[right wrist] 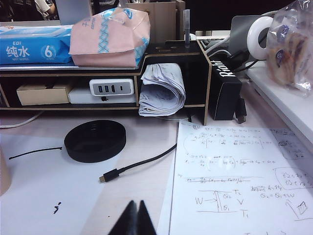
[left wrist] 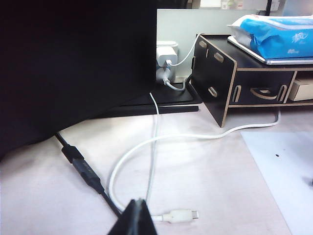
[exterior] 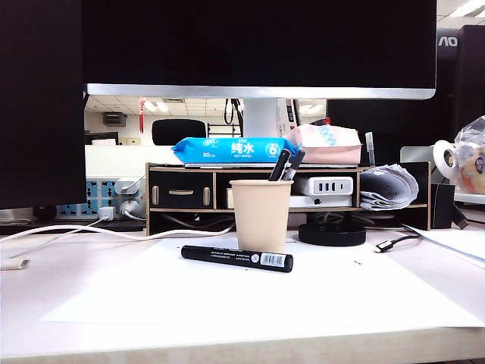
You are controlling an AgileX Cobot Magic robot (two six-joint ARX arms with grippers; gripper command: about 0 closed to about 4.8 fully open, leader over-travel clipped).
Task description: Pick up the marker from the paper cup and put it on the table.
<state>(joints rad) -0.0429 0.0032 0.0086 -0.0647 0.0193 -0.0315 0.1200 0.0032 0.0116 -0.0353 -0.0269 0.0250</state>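
Far left: left gripper (left wrist: pixel 138 215) low over bare counter (left wrist: pixel 205 171), fingers pressed together, nothing held; white cable plug (left wrist: pixel 180 215) just beside its tip, black cable (left wrist: pixel 83 169) running under the dark monitor. Neither arm shows in the exterior view. Centre: marker (exterior: pixel 237 258) lies flat on the white paper sheet (exterior: pixel 250 299), directly in front of the paper cup (exterior: pixel 261 215), barcode sticker toward the right end; from this angle cannot tell if barrel and cup base touch. Cup upright, still holding two other black markers (exterior: pixel 286 164) leaning against its rim. Behind it, black drawer shelf (exterior: pixel 182 196) carrying a blue wet-wipe pack (exterior: pixel 231 149). Right of cup: black round disc (exterior: pixel 331 233), then a black cable end (exterior: pixel 385 246). Far right: right gripper (right wrist: pixel 133 218) also closed and empty, hovering over the counter by a handwritten note sheet (right wrist: pixel 234 171). Judgement: marker is out of the cup and down, task looks done or nearly. Risks from here: round barrel could roll on smooth paper toward the front edge if nudged; an arm sweeping low could snag a loose cable or tip the light cup and spill its markers.
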